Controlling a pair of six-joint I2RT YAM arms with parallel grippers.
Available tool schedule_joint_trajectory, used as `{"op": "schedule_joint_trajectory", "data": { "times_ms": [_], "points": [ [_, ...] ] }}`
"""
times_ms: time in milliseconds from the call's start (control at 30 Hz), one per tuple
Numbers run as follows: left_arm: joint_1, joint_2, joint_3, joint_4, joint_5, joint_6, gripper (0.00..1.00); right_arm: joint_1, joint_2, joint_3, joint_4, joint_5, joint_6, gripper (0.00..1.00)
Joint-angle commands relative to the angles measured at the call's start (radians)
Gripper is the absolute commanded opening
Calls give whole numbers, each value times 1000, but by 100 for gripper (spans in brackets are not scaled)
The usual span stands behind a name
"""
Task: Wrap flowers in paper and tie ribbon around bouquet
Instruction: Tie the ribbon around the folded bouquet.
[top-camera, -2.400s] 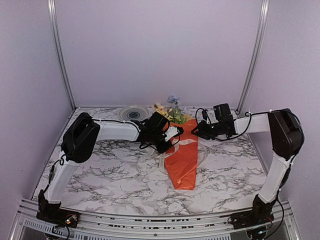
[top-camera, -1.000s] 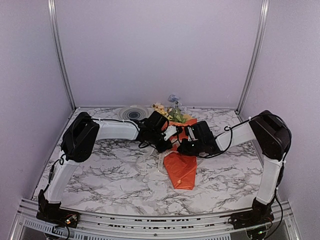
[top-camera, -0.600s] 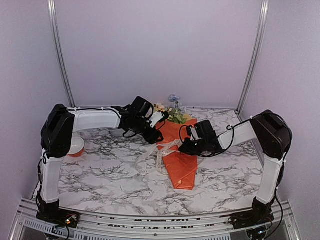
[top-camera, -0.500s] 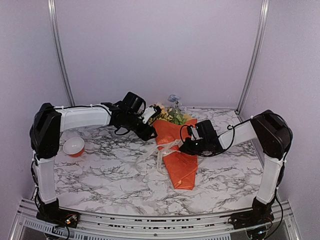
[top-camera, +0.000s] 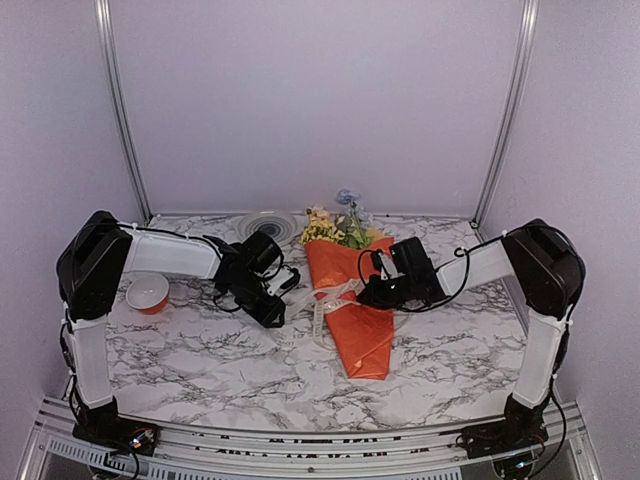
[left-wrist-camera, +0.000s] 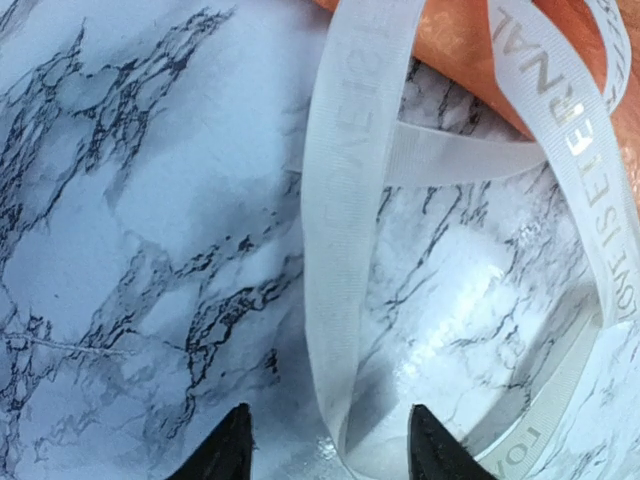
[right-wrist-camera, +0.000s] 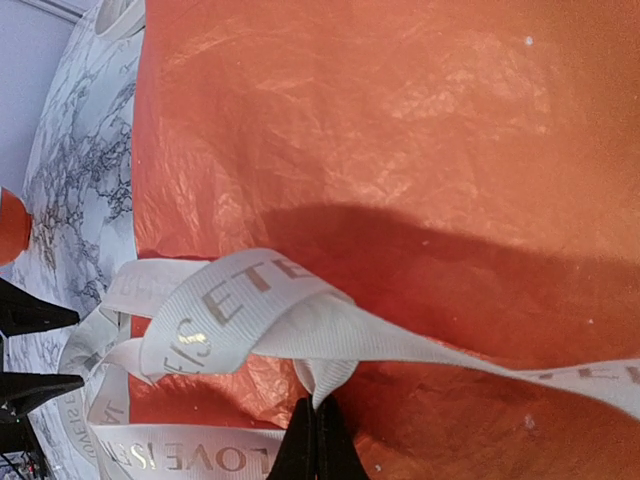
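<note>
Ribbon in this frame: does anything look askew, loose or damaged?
The cream-white lettered ribbon looks untied: it crosses the crinkly orange paper cone in slack loops and trails onto the marble table beside it. The right gripper pinches one strand; the left gripper hovers open over the loops. Nothing looks torn or spilled.

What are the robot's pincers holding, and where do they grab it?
The right pincer pinches the ribbon at a fold lying over the orange paper. The left pincer is open, holding nothing.

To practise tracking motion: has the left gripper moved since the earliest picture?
Yes. The left gripper went left, off the bouquet, now in front of the grey dish.
</note>
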Motion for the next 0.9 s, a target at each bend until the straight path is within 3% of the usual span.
{"op": "schedule_joint_trajectory", "data": {
  "times_ms": [0,67,100,467,867],
  "points": [
    [-20,54,6,-90,-28,12,23,-13,-39,45,-64,-18,-35,0],
    [-17,53,-8,-89,-38,29,3,-31,-54,55,-94,-49,-49,0],
    [-12,54,-9,-85,-56,29,0,-47,-60,58,-112,-81,-56,0],
    [40,1,-41,-4,-361,10,0,-157,-166,12,-342,-244,-198,0],
    [141,-75,-149,23,-485,-2,0,-427,-295,-130,-391,-414,-238,0]
  ]
}}
